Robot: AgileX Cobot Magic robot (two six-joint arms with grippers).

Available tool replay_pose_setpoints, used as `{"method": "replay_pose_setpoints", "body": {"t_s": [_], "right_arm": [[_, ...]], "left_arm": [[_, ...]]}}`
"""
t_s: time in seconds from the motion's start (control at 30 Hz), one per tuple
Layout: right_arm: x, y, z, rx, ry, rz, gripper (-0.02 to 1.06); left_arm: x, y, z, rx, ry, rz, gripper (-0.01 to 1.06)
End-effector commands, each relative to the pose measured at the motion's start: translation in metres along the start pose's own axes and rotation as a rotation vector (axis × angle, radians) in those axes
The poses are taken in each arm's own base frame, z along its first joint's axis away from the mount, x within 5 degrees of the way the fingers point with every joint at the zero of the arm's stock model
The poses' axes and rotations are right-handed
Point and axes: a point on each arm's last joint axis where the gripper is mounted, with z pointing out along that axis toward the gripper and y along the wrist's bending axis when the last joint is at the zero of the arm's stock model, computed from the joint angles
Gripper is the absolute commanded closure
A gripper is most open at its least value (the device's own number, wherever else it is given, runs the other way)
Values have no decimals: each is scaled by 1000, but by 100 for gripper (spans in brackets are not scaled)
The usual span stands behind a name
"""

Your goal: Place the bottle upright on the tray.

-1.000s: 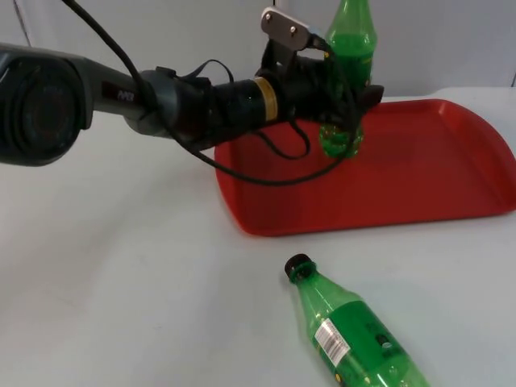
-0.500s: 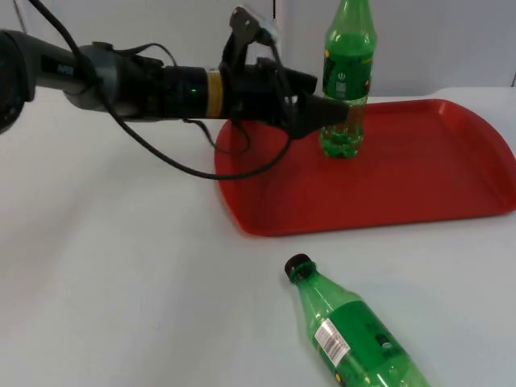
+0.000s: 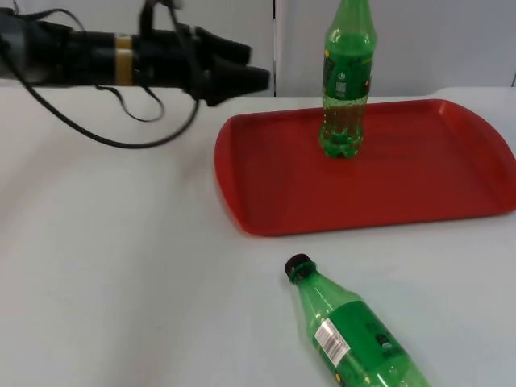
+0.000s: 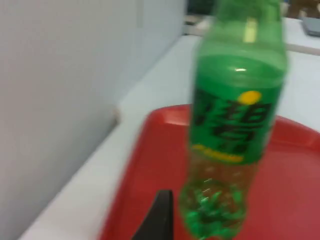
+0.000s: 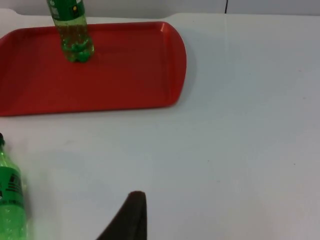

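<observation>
One bottle (image 3: 347,76) stands upright on the red tray (image 3: 419,189); left tool (image 3: 256,75) beside it — released, holding nothing.

- Tray (image 3: 419,189): plain red all over.
- Upright bottle (image 3: 347,81): green, with a green label bearing dark lettering and a yellow dot.
- Lying bottle (image 3: 355,334): green, with a black cap and a white patch on its green label.
- Table (image 3: 121,282): white.
- Left gripper (image 3: 242,68): black.
- Partition wall (image 3: 443,40): grey.
</observation>
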Motion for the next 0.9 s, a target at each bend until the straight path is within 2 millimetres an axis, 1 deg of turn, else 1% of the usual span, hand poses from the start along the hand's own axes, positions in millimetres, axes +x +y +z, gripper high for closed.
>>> {"method": "replay_pose_setpoints", "body": {"t_s": [0.0,0.07,0.1,0.17,0.2,0.27,0.3,0.33,0.4,0.53,0.57,0.63,0.7,0.77,0.8,0.87], "right_arm": [[0,1,0,-3,-6,2,-1],[0,1,0,-3,-6,2,-1],[0,1,0,-3,-6,2,-1],[0,1,0,-3,-6,2,-1],[0,1,0,-3,-6,2,-1],[0,1,0,-3,-6,2,-1],[0,1,0,-3,-6,2,-1],[0,1,0,-3,-6,2,-1],[0,1,0,-3,-6,2,-1],[0,1,0,-3,-6,2,-1],[0,1,0,-3,-6,2,-1],[0,1,0,-3,-6,2,-1],[0,1,0,-3,-6,2,-1],[0,1,0,-3,-6,2,-1],[0,1,0,-3,-6,2,-1],[0,1,0,-3,-6,2,-1]], "left_arm": [[-13,9,-22,-38,-47,-16,21],[-17,19,-42,-92,-91,-50,21],[-17,19,-42,-92,-91,-50,21],[-23,26,-60,-124,-119,-157,21],[-28,28,-64,-140,-152,-171,21],[-37,31,-66,-165,-250,-230,21],[-37,31,-66,-165,-250,-230,21],[-41,32,-68,-173,-293,-265,21],[-45,33,-69,-170,-319,-318,21],[-49,31,-74,-162,-262,-294,21],[-51,29,-75,-154,-242,-315,21],[-65,25,-77,-155,-189,-366,21],[-66,25,-76,-165,-172,-377,21],[-86,21,-76,-224,-118,-386,21],[-86,21,-76,-224,-118,-386,21],[-101,17,-77,-268,-79,-412,21]]}}
